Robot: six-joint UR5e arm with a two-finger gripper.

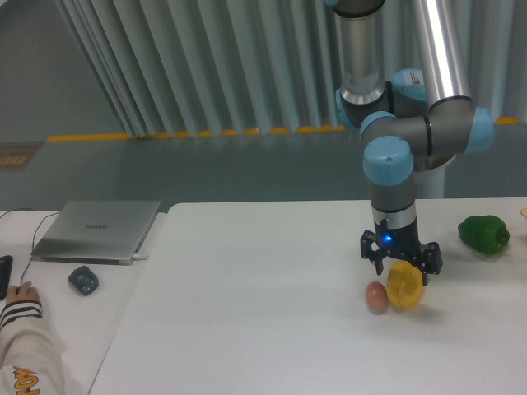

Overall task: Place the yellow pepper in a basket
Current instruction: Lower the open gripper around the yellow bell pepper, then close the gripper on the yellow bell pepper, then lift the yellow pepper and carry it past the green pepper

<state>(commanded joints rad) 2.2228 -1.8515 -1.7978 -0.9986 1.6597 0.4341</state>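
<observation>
The yellow pepper (404,286) is glossy and bright yellow and sits at the right of the white table (247,313), just right of a small brownish egg (375,296). My gripper (403,271) points straight down over the pepper. Its black fingers (428,265) are wide open above the pepper. The pepper is at or barely above the table top. No basket is in view.
A green bell pepper (484,234) lies at the far right of the table. A closed grey laptop (97,230) and a dark small object (83,281) lie on the left. A person's sleeve and hand (20,329) reach in at the lower left.
</observation>
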